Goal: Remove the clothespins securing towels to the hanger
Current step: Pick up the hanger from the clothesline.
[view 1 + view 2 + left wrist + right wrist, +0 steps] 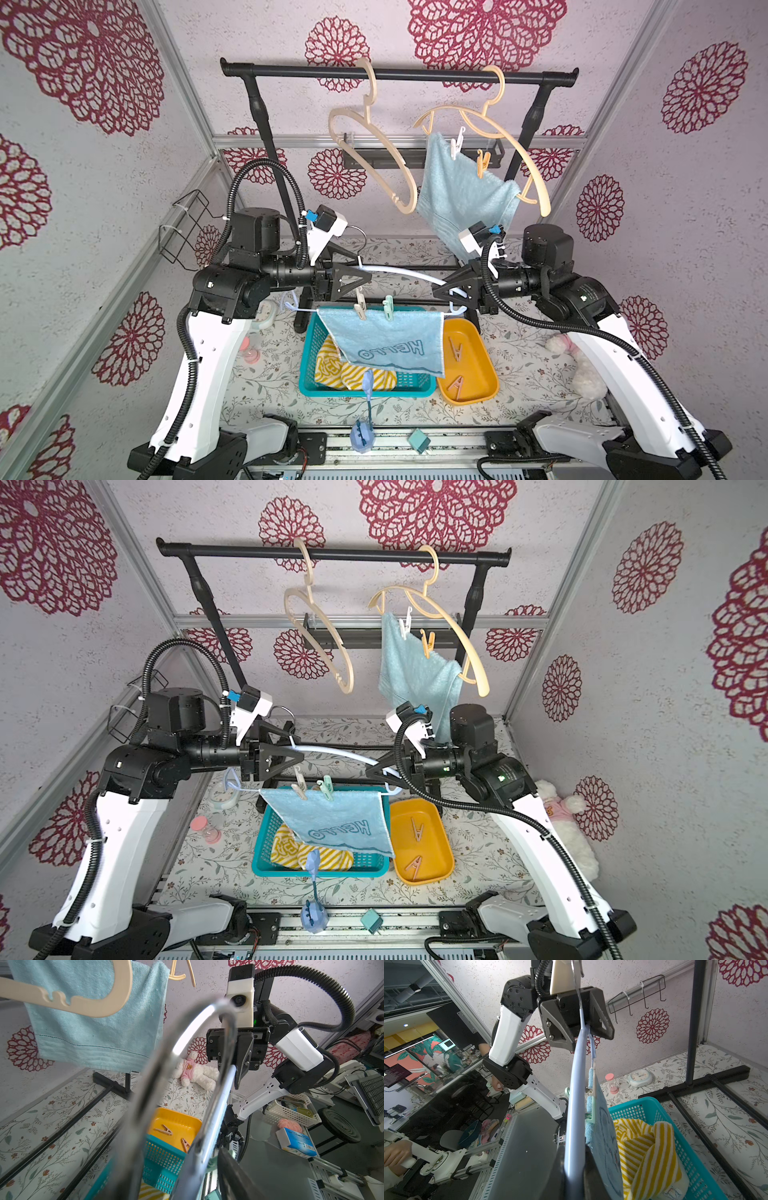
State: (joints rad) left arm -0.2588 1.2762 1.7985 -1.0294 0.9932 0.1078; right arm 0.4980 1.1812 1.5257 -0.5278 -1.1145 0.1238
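A pale blue hanger hangs level over the teal basket, between both grippers. My right gripper is shut on one arm of it. My left gripper is open, its jaws standing either side of the hanger near the hook, with a gap still showing in the left wrist view. The HELLO towel hangs from the lower bar, pinned by a beige clothespin and a mint clothespin. The plain blue towel hangs on a beige hanger under a white clothespin and an orange-yellow clothespin.
The striped yellow towel lies in the basket. An orange tray to its right holds two loose pins. An empty beige hanger hangs from the black rack. A plush toy lies far right, a clock far left.
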